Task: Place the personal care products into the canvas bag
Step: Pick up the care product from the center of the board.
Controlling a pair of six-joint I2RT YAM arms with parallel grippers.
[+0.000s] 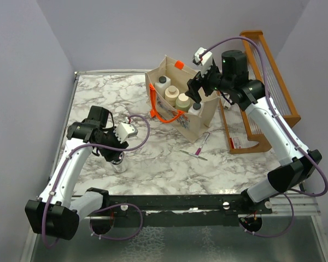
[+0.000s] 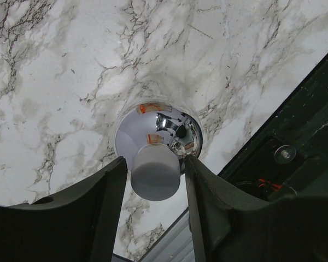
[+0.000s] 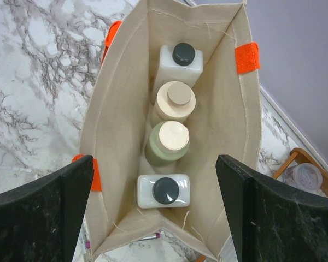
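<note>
Beige canvas bag (image 1: pixel 194 123) stands upright toward the far right of the marble surface (image 1: pixel 109 98), its orange handles (image 1: pixel 165 115) hanging over the left side. Four of the personal care products stand in a row inside it. From the far end they are a white bottle with a dark cap (image 3: pixel 179 63), the beige bottle (image 3: pixel 174 101), the olive-green bottle (image 3: pixel 169 142) and a second white bottle with a dark cap (image 3: pixel 161 191). Each touches or nearly touches the next.

Right arm (image 1: pixel 279 131) reaches over the bag's open top, and the right jaws are spread wide and hold nothing.

Well apart from the bag, on the near left of the surface, the short clear bottle (image 1: pixel 118 160) stands upright. Left arm (image 1: pixel 71 164) bends down over it. The left jaws are spread and straddle the pale knob (image 2: pixel 155 172) atop its chrome cap (image 2: pixel 153 123), with a thin gap on each side.

Right of the bag stands an orange wooden rack (image 1: pixel 273 93), and a thin pink-tipped stick (image 1: pixel 201 144) lies on the surface just in front of the bag.
</note>
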